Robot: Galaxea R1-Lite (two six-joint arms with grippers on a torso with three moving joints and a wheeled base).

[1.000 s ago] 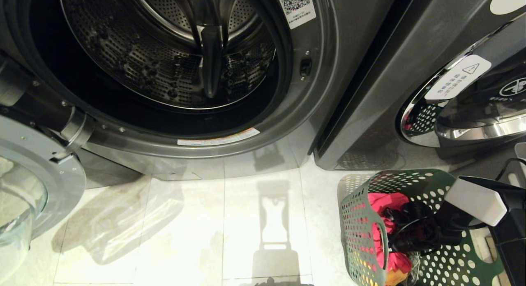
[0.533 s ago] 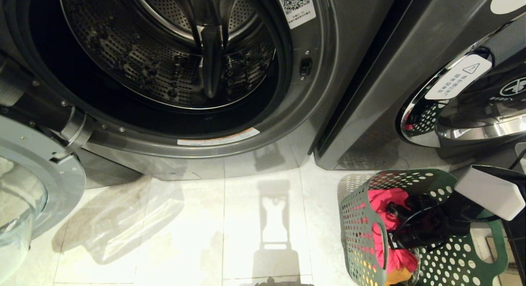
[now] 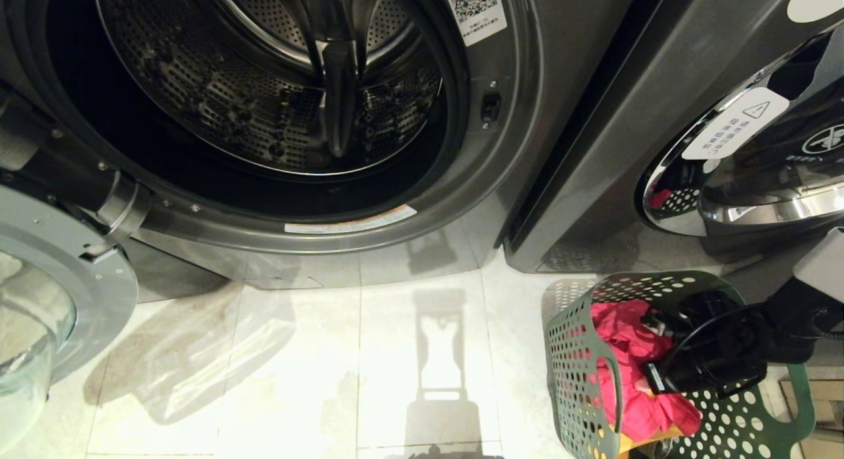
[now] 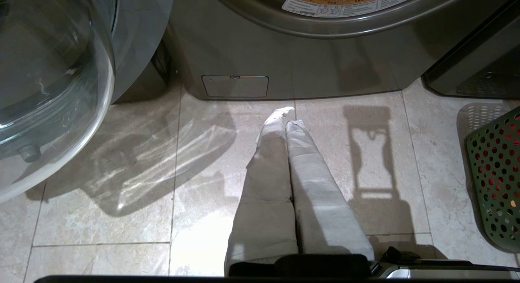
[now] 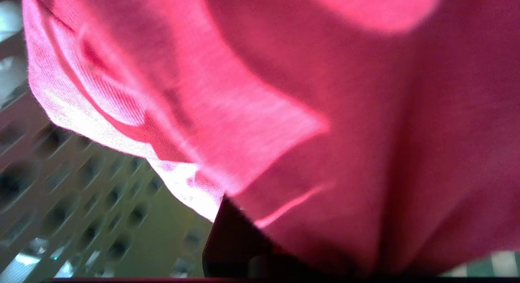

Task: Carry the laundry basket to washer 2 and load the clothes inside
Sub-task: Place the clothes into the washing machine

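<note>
Perforated green plastic laundry basket (image 3: pixel 580 373) holds soft pink knit cloth (image 3: pixel 633 353); washer drum (image 3: pixel 264 96) is shiny punched metal; floor (image 3: pixel 297 380) glossy stone tile.

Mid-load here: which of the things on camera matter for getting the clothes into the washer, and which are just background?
In play:
- green laundry basket on the floor
- pink garment in the basket
- right gripper, down in the basket against the pink garment
- open washer drum
- washer door, swung open

Background:
- neighbouring machine, right of the washer
- left gripper, shut, hanging above the floor tiles
</note>
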